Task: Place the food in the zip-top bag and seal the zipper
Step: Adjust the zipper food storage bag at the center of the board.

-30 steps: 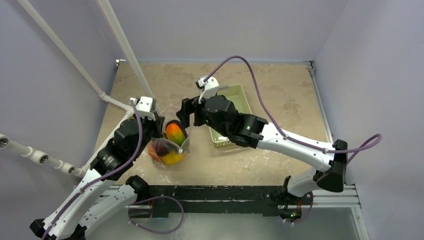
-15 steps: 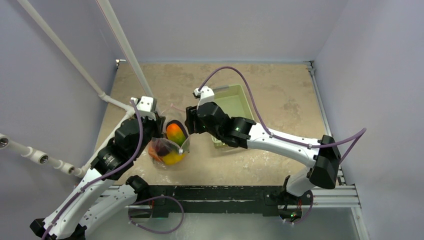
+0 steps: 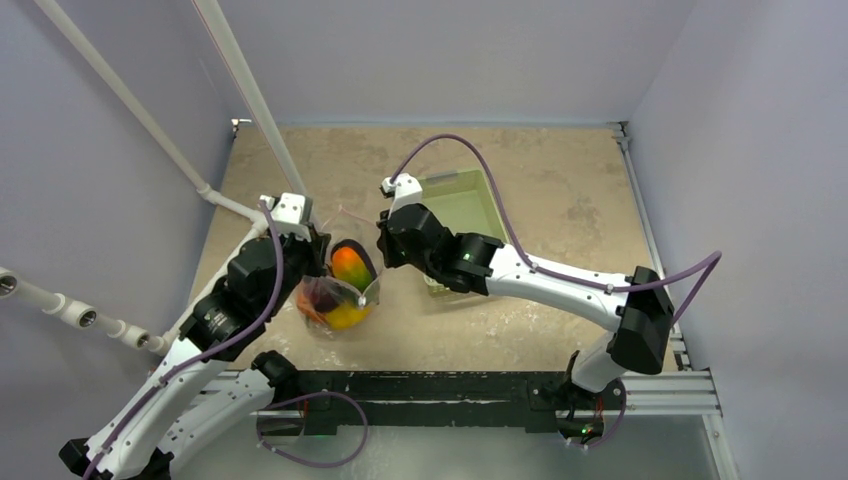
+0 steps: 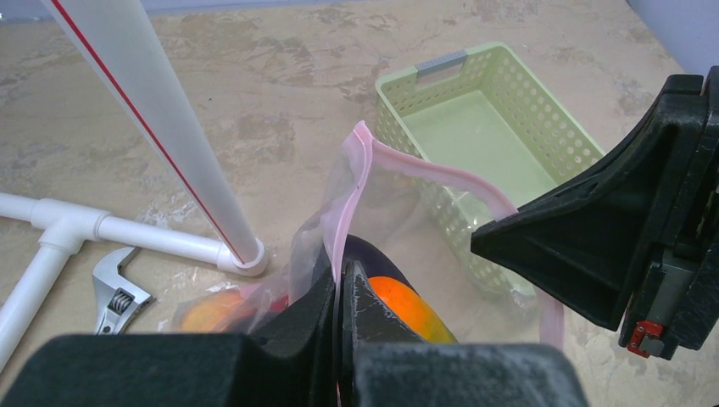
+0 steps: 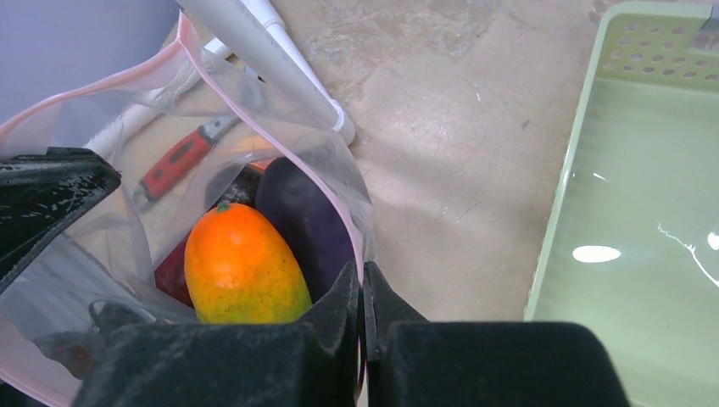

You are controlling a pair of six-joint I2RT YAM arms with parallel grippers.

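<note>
The zip-top bag (image 3: 338, 298) stands open between both arms, its clear film (image 5: 93, 186) crinkled. My left gripper (image 4: 339, 284) is shut on the bag's left rim, pinching the pink zipper (image 4: 441, 174) strip. On the opposite rim my right gripper (image 5: 363, 284) is shut on the same strip. Inside the bag lies food: an orange-yellow fruit (image 5: 242, 267), a purple eggplant (image 5: 297, 212) beside it, and a dark red piece underneath. From above, the orange fruit (image 3: 348, 266) shows in the bag's mouth between the left gripper (image 3: 322, 252) and the right gripper (image 3: 382, 245).
The pale green basket (image 3: 462, 205) stands just right of the bag, behind my right arm. A white pipe (image 4: 153, 110) slants down to the table left of the bag. A red-handled wrench lies near its foot.
My right gripper moved down to the bag's right rim and shut on it. The left gripper kept its hold and the bag stayed put.
</note>
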